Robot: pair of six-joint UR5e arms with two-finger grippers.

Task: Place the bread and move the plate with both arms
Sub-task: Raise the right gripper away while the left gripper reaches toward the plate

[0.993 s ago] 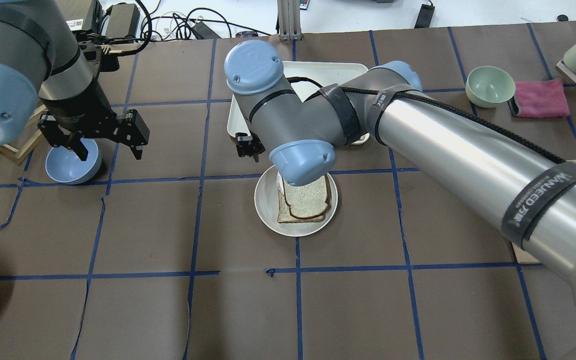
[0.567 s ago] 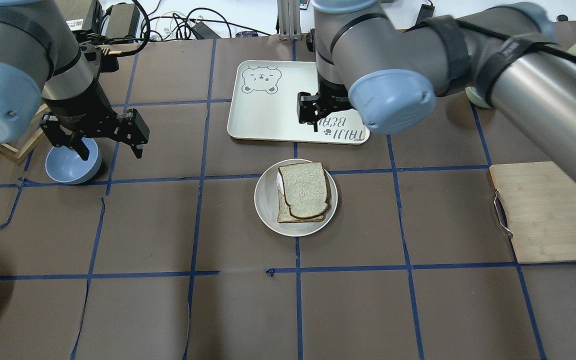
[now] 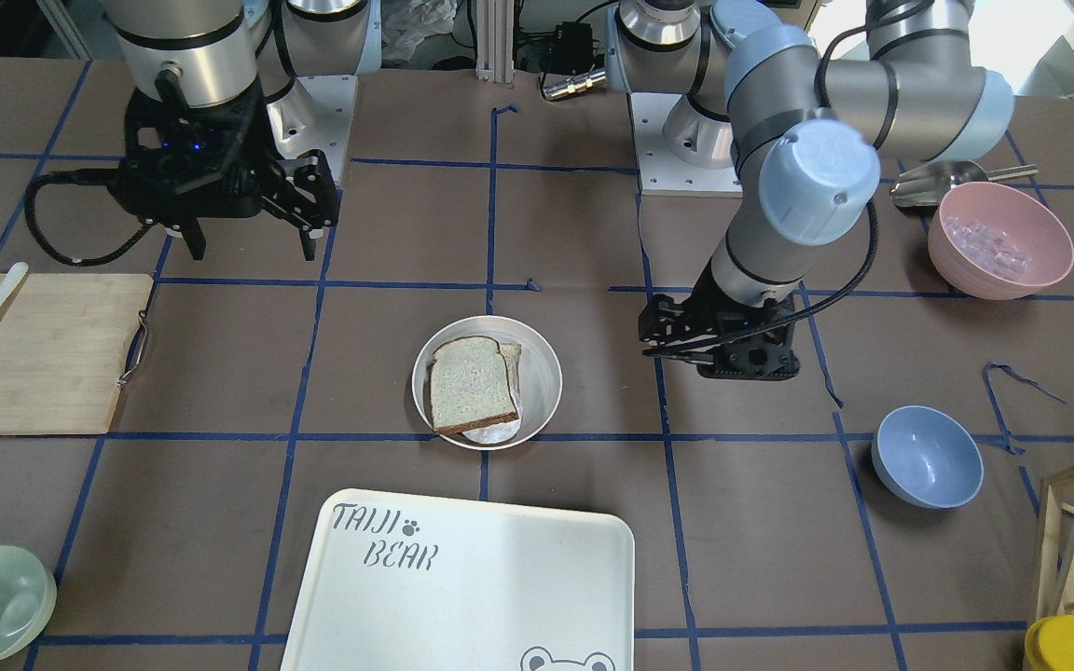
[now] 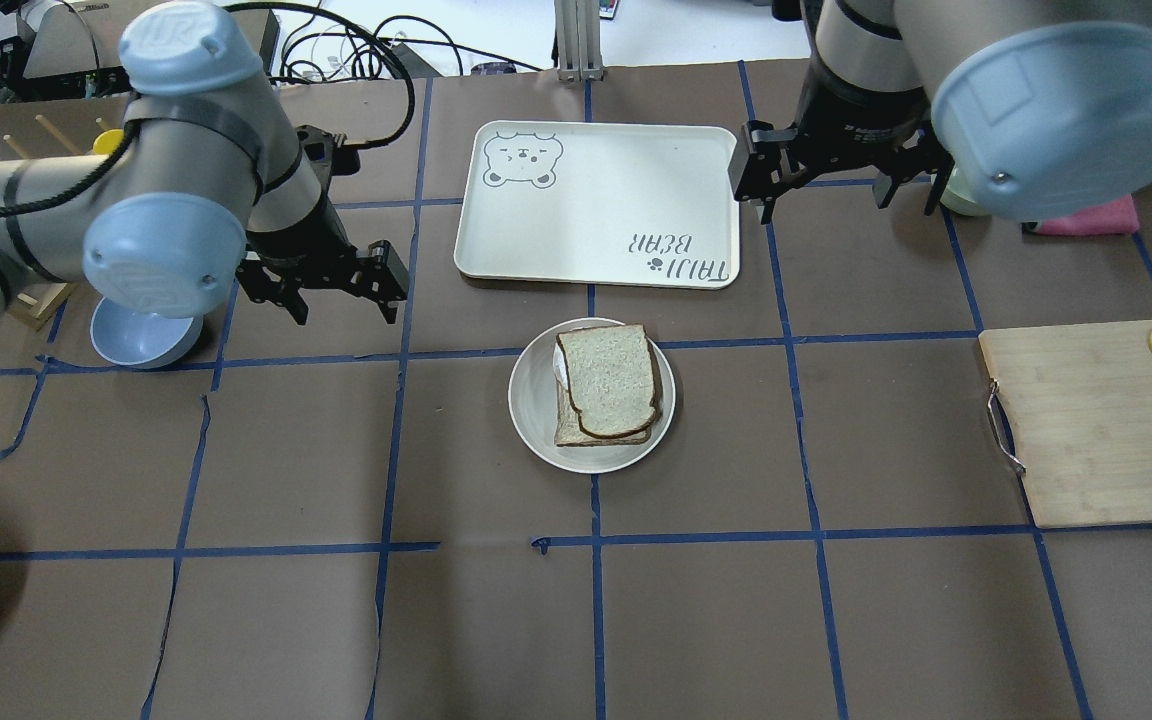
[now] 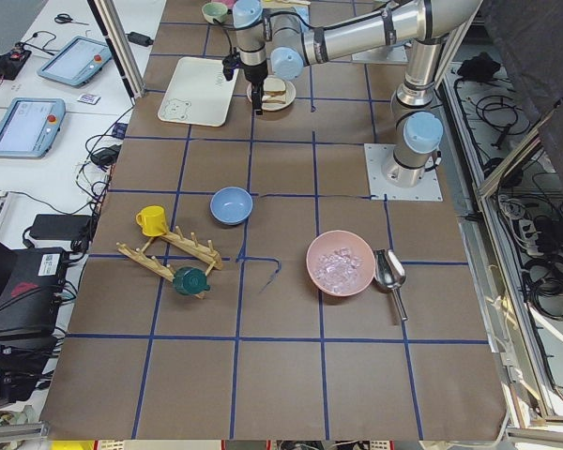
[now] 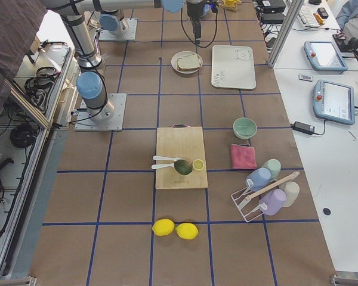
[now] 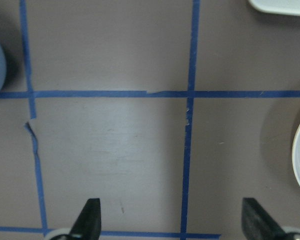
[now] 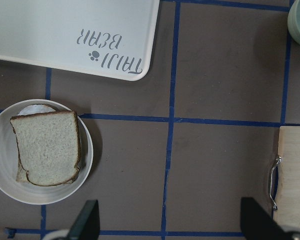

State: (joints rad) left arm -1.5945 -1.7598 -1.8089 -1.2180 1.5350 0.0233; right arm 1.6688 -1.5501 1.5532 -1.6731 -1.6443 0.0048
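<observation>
bread (image 4: 614,380): lies flat on top of a second slice (image 4: 568,430) on the plate, rounded end toward the robot, dark crust along its edges; a bit of white shows beneath it on the tray side.
plate (image 4: 528,400): mid-table on the brown cover, over a blue tape line, near the tray but apart from it; neither gripper touches it.
left gripper (image 4: 344,310): fingers spread wide with nothing between them; it hangs over bare cover between the blue bowl (image 4: 141,338) and the plate, apart from both.
right gripper (image 3: 253,247): fingers wide apart and empty; it is held high on the robot's right of the plate, and its wrist camera looks down on the plate, a tray corner and the edge of the cutting board (image 4: 1086,420).
tray (image 4: 596,190): white, on the far side of the plate from the robot, nothing on it.
</observation>
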